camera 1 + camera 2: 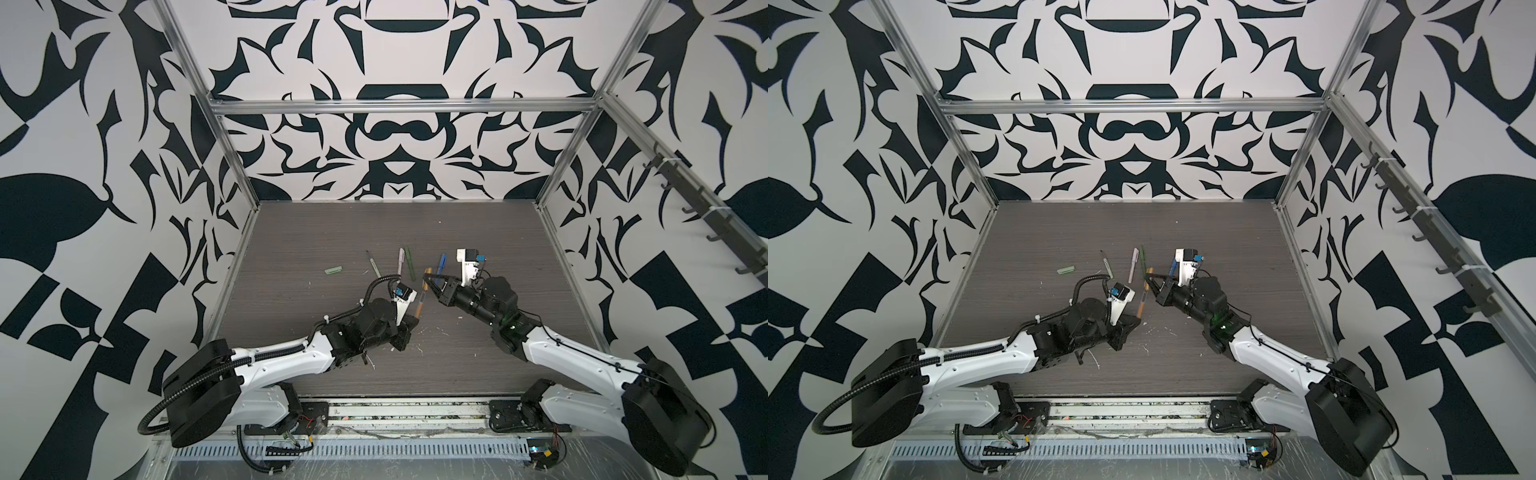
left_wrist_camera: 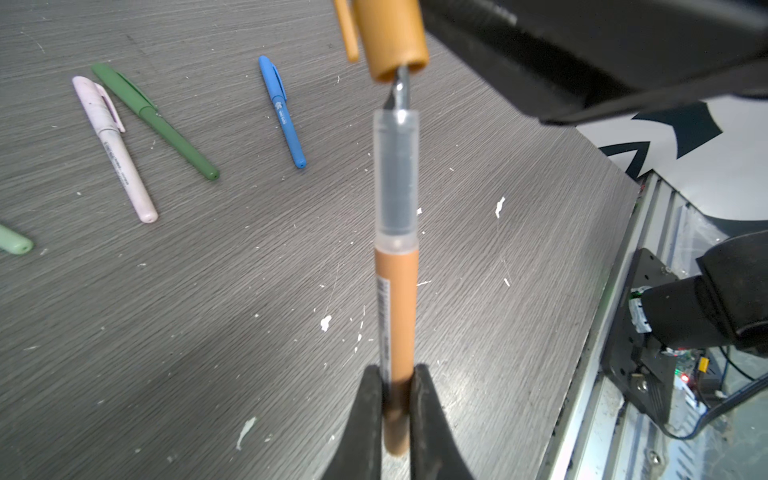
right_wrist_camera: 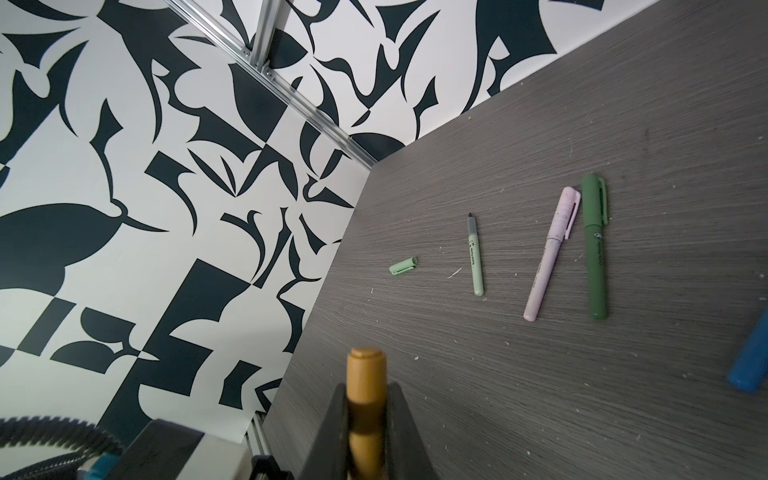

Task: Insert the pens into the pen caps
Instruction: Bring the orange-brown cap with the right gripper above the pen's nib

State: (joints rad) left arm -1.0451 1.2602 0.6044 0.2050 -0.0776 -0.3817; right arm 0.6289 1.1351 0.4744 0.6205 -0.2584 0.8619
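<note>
My left gripper (image 2: 397, 374) is shut on the lower barrel of the orange-brown pen (image 2: 397, 299), which sticks up from the jaws. Its dark tip (image 2: 401, 89) sits just inside the mouth of the orange-brown pen cap (image 2: 392, 37). My right gripper (image 3: 368, 390) is shut on that cap (image 3: 367, 374). In both top views the two grippers meet above mid-table, left (image 1: 410, 322) and right (image 1: 429, 277), with the pen (image 1: 419, 301) slanting between them. An uncapped pale green pen (image 3: 477, 266) and its pale green cap (image 3: 403, 266) lie apart on the table.
A pink pen (image 3: 550, 253), a dark green pen (image 3: 595, 249) and a blue pen (image 2: 282, 110) lie capped on the grey table (image 1: 332, 232) behind the grippers. White flecks dot the surface. Patterned walls and metal frame posts (image 1: 232, 145) enclose the table.
</note>
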